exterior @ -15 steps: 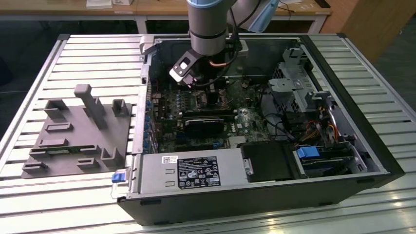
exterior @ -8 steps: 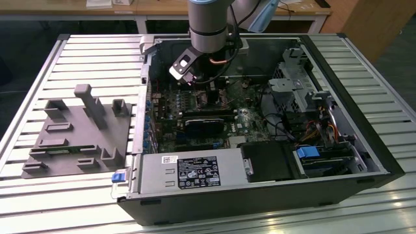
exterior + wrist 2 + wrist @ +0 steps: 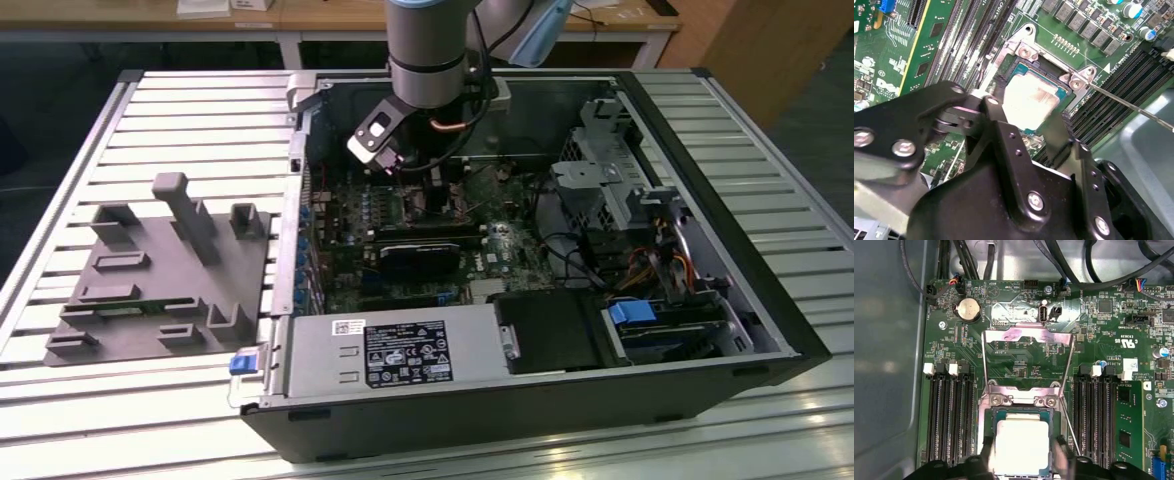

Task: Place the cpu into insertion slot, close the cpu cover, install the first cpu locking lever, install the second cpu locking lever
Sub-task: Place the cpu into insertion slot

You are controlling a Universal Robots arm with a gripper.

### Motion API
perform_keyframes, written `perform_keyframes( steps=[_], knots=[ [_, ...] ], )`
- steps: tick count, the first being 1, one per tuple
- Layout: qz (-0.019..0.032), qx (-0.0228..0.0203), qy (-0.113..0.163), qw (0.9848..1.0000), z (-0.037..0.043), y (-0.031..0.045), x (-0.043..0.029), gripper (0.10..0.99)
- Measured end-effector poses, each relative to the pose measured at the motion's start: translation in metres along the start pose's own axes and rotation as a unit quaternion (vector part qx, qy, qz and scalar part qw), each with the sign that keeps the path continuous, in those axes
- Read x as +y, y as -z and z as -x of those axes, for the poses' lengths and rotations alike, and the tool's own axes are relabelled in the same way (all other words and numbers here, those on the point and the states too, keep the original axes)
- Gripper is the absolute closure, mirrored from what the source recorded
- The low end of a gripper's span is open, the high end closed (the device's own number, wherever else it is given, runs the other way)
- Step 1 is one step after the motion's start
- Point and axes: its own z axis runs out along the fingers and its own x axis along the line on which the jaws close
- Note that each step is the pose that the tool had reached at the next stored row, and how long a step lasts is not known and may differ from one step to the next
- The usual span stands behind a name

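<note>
- Silver-grey top of the one cpu (image 3: 1022, 444) lies within the insertion slot (image 3: 1019, 400), between two banks of long black memory slots (image 3: 951, 415). Whether it is fully seated is hard to make out.
- In both wrist views the tool (image 3: 1023, 460) is wide open around the cpu (image 3: 1029, 100), with one black finger (image 3: 996, 102) beside each of two opposite edges.
- In the first wrist view the tool's body leaves the chip's near edge in view. In the second wrist view it hides much of the board beside the slot (image 3: 1076, 82).
- One cpu cover (image 3: 1026, 335) stands raised off the slot on its hinge, its plate pale and glaring.
- One thin wire lever (image 3: 1134, 107) runs out from a slot corner, its far end cut off.
- In the exterior view the tool (image 3: 407, 170) reaches down inside the one open computer case (image 3: 534, 410), and the arm hides the slot.
- One grey fixture (image 3: 160, 270) sits on the slatted worktop (image 3: 160, 110), at the exterior view's left of the case.
</note>
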Motion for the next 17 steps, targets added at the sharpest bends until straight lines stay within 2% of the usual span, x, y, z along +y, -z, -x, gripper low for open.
perform_keyframes(
  steps=[1, 2, 4, 5, 7, 8, 10, 11, 12, 17],
  knots=[
    [0.0000, -0.0001, 0.000, 1.0000, 0.0000, 0.0000, 0.0000, 0.553],
    [0.0000, 0.0000, 0.000, 1.0000, 0.0000, 0.0000, 0.0000, 0.553],
    [0.0000, -0.0001, 0.000, 1.0000, 0.0000, 0.0000, 0.0000, 0.675],
    [0.0000, -0.0001, 0.000, 1.0000, 0.0000, 0.0000, 0.0000, 0.675],
    [0.0000, -0.0001, 0.000, 1.0000, 0.0000, 0.0000, 0.0000, 0.788],
    [0.0000, -0.0001, 0.000, 1.0000, 0.0000, 0.0000, 0.0000, 0.788],
    [0.0000, -0.0001, 0.000, 1.0000, 0.0000, 0.0000, 0.0000, 0.906],
    [0.0000, -0.0002, 0.000, 1.0000, 0.0000, 0.0000, 0.0000, 0.906],
    [0.0000, -0.0001, 0.000, 1.0000, 0.0000, 0.0000, 0.0000, 0.965],
    [-0.0001, -0.0003, 0.000, 1.0000, 0.0000, 0.0000, 0.0006, 0.984]
  ],
)
